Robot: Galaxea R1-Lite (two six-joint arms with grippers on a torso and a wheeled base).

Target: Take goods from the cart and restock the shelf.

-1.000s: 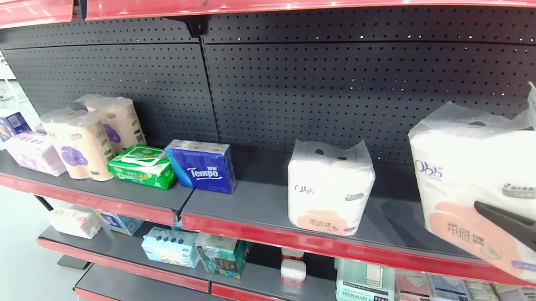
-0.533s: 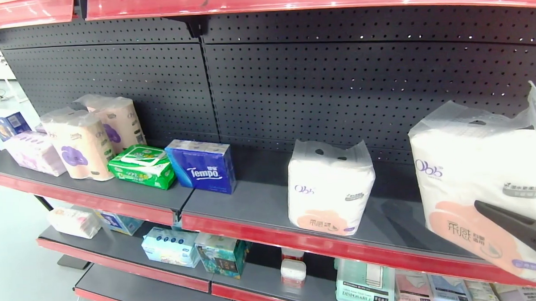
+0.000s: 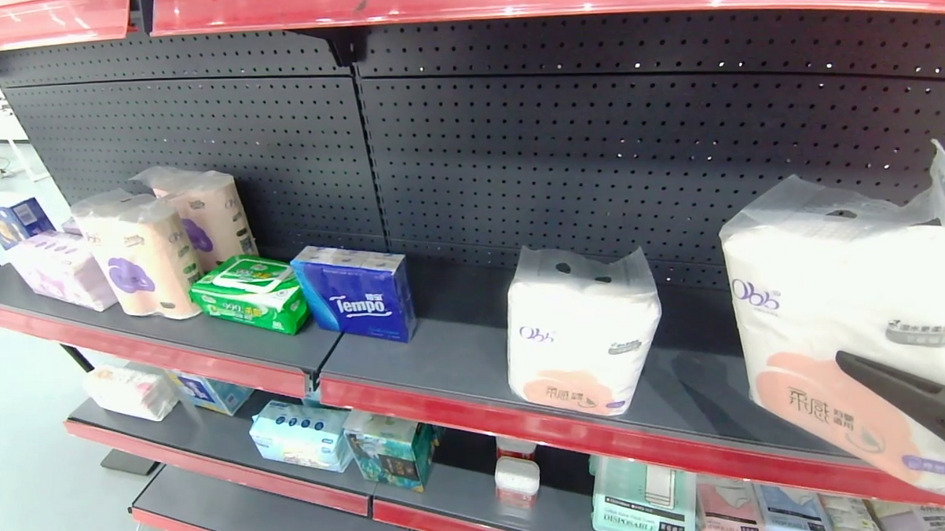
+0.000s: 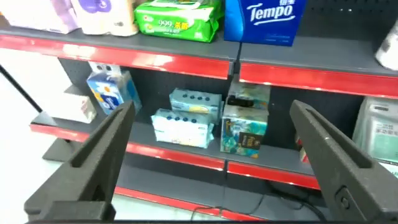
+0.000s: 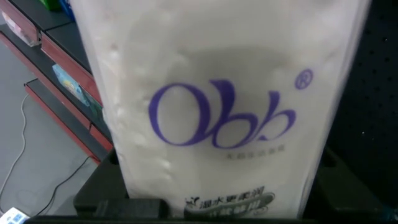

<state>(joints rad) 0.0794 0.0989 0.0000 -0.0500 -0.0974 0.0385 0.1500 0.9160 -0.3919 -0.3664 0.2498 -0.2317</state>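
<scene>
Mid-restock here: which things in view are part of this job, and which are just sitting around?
Job: held white tissue pack, right gripper clamping it, middle shelf, matching pack already standing there.
Just there: open left gripper, blue tissue pack, green wipes pack, toilet-roll packs, lower-shelf boxes.

We find the tissue pack (image 3: 843,300) cut off by the head view's right edge. In the right wrist view it hides most of the right pincer (image 5: 224,196). Lower down, the packets (image 3: 646,499) run off the head view's bottom edge, half seen.
</scene>
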